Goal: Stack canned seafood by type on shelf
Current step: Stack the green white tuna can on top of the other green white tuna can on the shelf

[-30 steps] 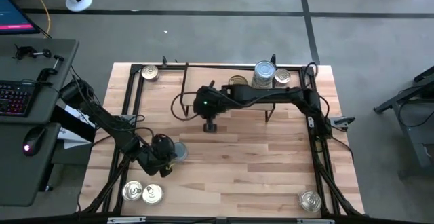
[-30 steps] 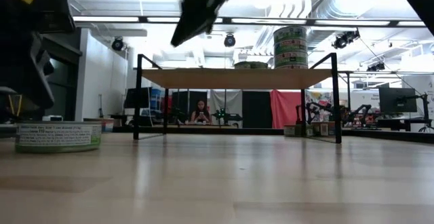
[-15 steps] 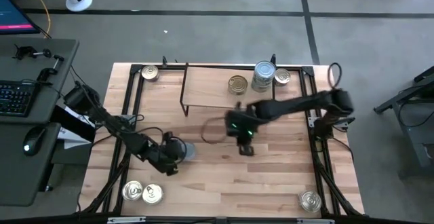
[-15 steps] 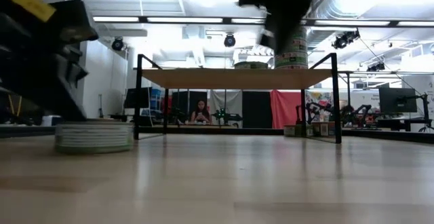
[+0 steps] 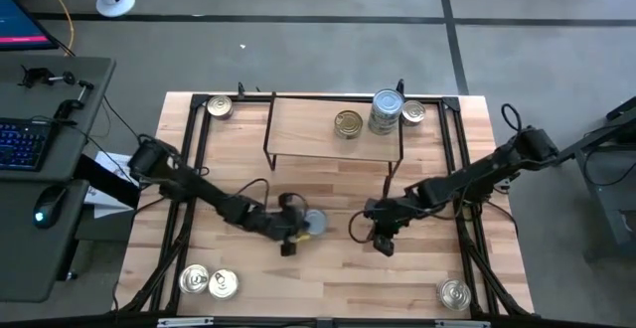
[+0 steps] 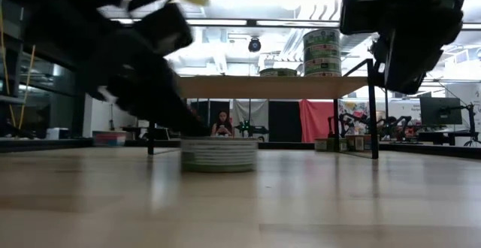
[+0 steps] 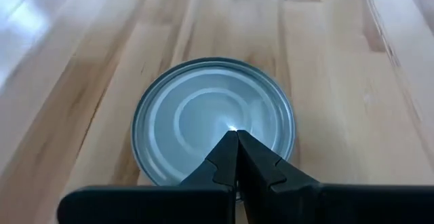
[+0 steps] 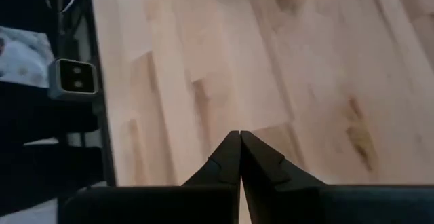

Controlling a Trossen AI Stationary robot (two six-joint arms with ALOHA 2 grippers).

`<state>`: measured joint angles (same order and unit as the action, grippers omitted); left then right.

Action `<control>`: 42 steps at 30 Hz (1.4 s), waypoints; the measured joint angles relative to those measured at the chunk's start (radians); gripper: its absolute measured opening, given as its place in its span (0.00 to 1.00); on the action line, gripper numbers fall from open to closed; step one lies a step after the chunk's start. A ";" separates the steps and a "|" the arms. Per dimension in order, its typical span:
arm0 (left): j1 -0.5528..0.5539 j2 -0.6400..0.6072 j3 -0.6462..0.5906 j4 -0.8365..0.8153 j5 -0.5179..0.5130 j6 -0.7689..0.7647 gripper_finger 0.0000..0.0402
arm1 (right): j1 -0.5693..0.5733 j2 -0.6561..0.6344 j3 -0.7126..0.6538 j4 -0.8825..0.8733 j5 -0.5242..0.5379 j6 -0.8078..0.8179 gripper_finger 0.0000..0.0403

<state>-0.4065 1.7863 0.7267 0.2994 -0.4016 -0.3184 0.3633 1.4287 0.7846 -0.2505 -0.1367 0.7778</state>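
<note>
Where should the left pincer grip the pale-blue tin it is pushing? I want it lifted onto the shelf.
Take the pale-blue tin by its low side wall, coming straight down from above. It lies flat on the table, so fingers can straddle its round rim. The left pincer is closed and must open first.

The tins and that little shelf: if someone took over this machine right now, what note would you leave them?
Left gripper: jaws shut, empty, pushing against a pale-blue-topped tin that sits on the table's middle.
Right gripper: jaws shut, empty, over bare wood right of that tin.
On the shelf: a stack of tins and a single gold tin.
Off the shelf: one tin behind the shelf's right end, one at the far left corner, two at the near left, one at the near right.
Left to do: shelve those six by type.
</note>
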 joint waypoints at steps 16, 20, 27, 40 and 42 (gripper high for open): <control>0.003 -0.098 0.020 -0.183 -0.016 0.040 0.00 | -0.157 0.206 0.009 0.184 0.055 -0.081 0.00; -0.003 -0.073 -0.012 -0.139 -0.014 0.033 0.00 | -0.161 0.285 0.063 0.181 0.054 -0.158 0.00; 0.004 -0.067 -0.021 -0.099 -0.004 0.033 0.00 | -0.160 0.395 0.174 0.183 0.035 -0.239 0.00; -0.010 -0.101 -0.020 -0.076 -0.033 0.060 0.00 | -0.160 0.426 0.323 -0.018 0.059 -0.332 0.00; -0.016 -0.124 -0.019 -0.070 -0.068 0.082 0.00 | -0.160 0.426 0.322 -0.024 0.059 -0.326 0.00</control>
<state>-0.4228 1.6627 0.7074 0.2298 -0.4693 -0.2367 0.2035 1.8549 1.1065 -0.2740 -0.0772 0.4514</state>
